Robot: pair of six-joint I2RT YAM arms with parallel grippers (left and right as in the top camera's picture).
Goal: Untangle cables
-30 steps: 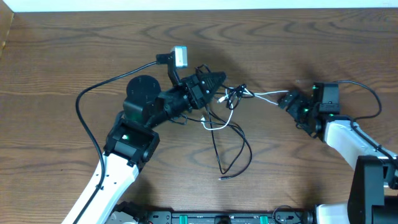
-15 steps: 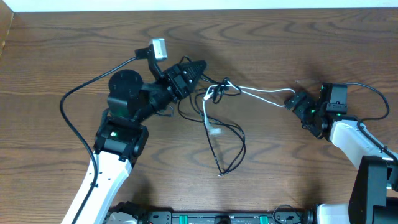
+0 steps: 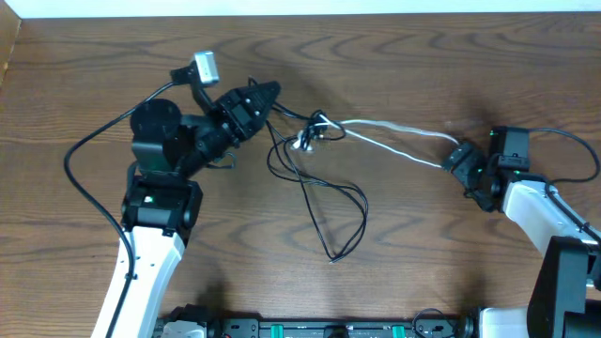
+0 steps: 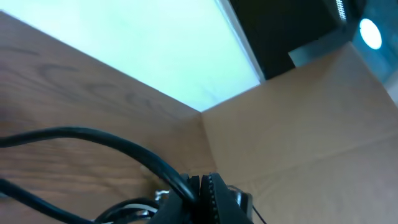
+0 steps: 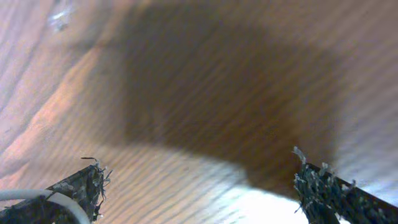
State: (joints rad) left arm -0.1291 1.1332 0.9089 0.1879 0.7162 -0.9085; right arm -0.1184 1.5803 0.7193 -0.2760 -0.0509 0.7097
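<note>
Left claw (image 3: 269, 93): closed, fingers pressed together in wrist view.
Right claw (image 3: 457, 157): wide open; wrist and overhead views show white cable (image 3: 376, 124) touching one finger.
Cables (image 3: 310, 131): mid-surface (image 3: 451, 263), well off every edge.

Looped cables (image 3: 315, 132) on wooden table (image 3: 441, 263)

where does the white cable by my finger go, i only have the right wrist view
observer: the white cable runs left across the table into a knot with the black cables
operator: is the left arm on it
observer: the left gripper is just left of the knot, jaws shut; one black cable leads from its tip to the knot
operator: any slack
observer: yes, a long loop of black cable trails from the knot toward the arms' side of the table
</note>
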